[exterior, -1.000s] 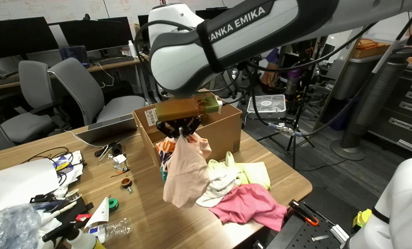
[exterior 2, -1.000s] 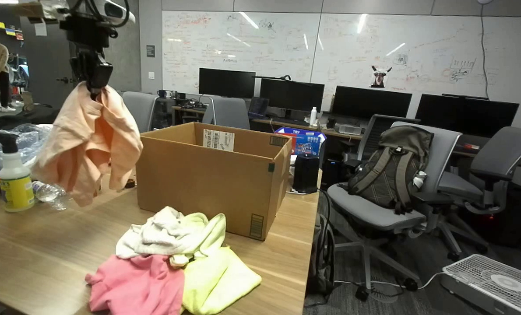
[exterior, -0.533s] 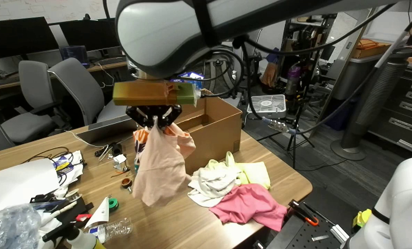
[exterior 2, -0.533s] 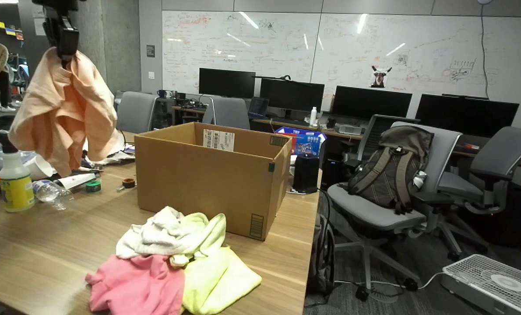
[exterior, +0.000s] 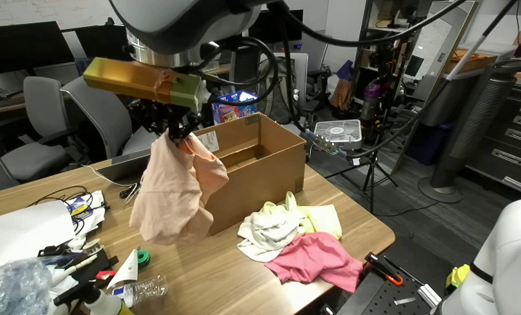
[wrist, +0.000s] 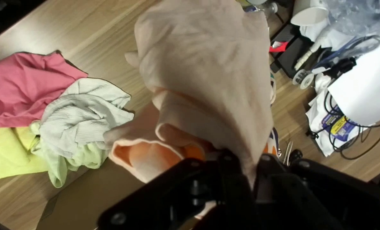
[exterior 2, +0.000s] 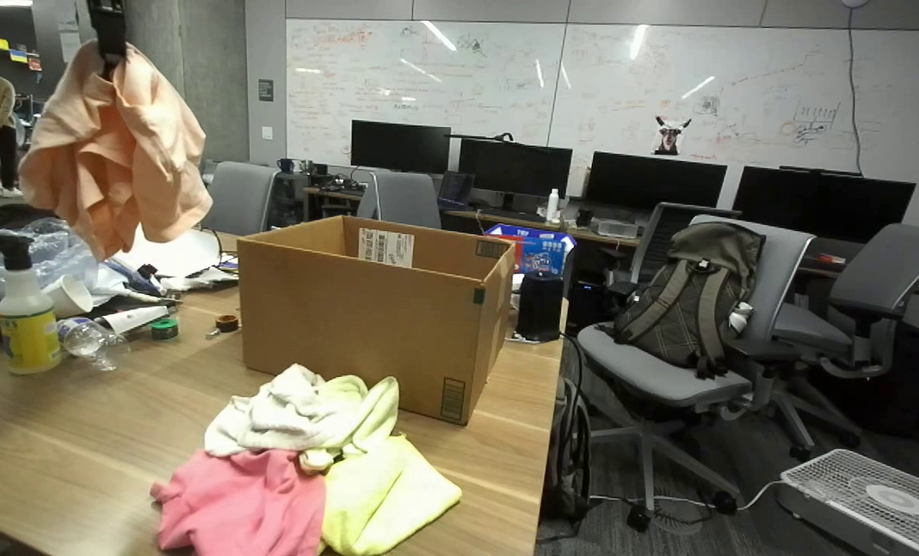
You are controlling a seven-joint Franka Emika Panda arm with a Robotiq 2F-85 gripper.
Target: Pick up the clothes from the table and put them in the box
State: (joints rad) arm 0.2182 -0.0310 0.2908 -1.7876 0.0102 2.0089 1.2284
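Now you are lifting the peach cloth (exterior: pixel 173 192) higher, and your gripper (wrist: pixel 247 159) is pinching its top. It is hanging beside the box (exterior: pixel 256 188), so the lift is probably helping it clear the side. More clothes (exterior: pixel 304 249) are waiting on the table (exterior: pixel 234 280).

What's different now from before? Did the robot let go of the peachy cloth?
No, it didn't. The gripper holds the peach cloth just as before, but has carried it up and toward the left in both exterior views, turning it a bit. Nothing new was grabbed. The box, cream cloth, yellow cloth and pink cloth stayed where they were.
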